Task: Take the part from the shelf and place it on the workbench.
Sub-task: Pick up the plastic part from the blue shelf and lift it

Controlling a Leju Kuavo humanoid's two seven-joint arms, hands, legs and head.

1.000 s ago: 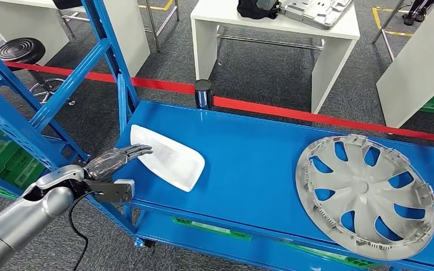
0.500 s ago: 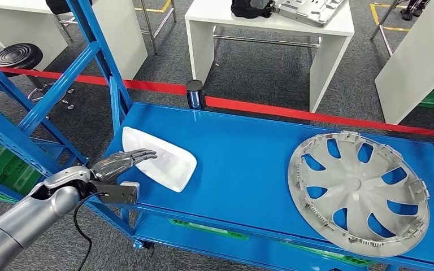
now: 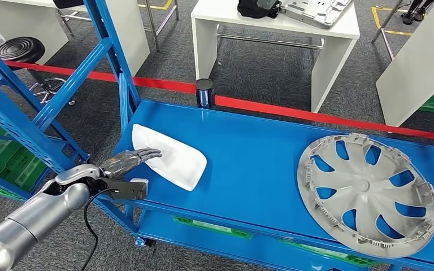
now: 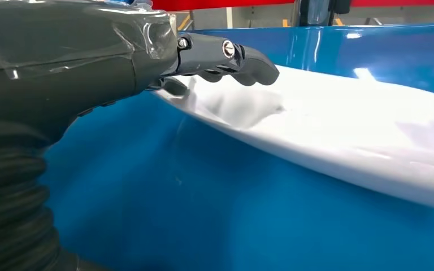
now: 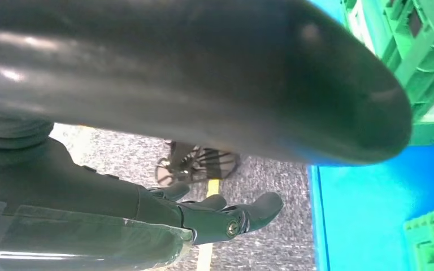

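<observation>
Location: blue shelf (image 3: 271,152), top level, seen from the head view.
Task part: white part (image 3: 172,161), a shallow curved shell, lies flat on the shelf near its left end; it has not left the surface.
Left hand: left hand (image 3: 125,162) reaches in from the shelf's left edge, fingers (image 4: 243,56) extended and held over the near end of the white part.
Left hand state: fingers loosely spread and slightly curled over the part's rim; the thumb's position is hidden, so no closed grip can be confirmed. Judged as hovering just above, not yet touching or holding.
Right hand: right hand (image 5: 220,217) hangs low beside the robot over grey floor, fingers relaxed and apart, holding nothing.
Change: over the last second the fingertips have advanced from the part's edge to hover further across its end. The whole head view also shifted and returned, so camera motion accounts for most of the apparent drift; the part itself does not seem to have moved on the shelf.
Meaning for task: the reach is still under way; grasp, lift and transfer to the workbench remain.
Other item: grey wheel cover (image 3: 367,195) rests at the shelf's right end, well apart from the hand.
Risk: the part's smooth, thin rim may slide away on the glossy shelf if the fingers press without an opposing thumb.
</observation>
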